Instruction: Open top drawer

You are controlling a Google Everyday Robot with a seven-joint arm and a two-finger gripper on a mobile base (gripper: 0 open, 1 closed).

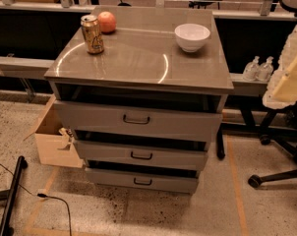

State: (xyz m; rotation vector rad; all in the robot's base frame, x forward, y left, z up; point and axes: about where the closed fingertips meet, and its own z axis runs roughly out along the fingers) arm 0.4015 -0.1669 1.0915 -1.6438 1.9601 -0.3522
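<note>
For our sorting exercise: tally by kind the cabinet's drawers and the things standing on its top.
Grey drawers: 3 (top drawer, middle drawer, bottom drawer)
Drink can: 1
Orange fruit: 1
White bowl: 1
Total: 6
The hand is in view.

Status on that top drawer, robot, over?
Gripper in view. Top drawer handle untouched, dark gap above its front. Cardboard box left of drawers, chair right, neither blocking handle.
</note>
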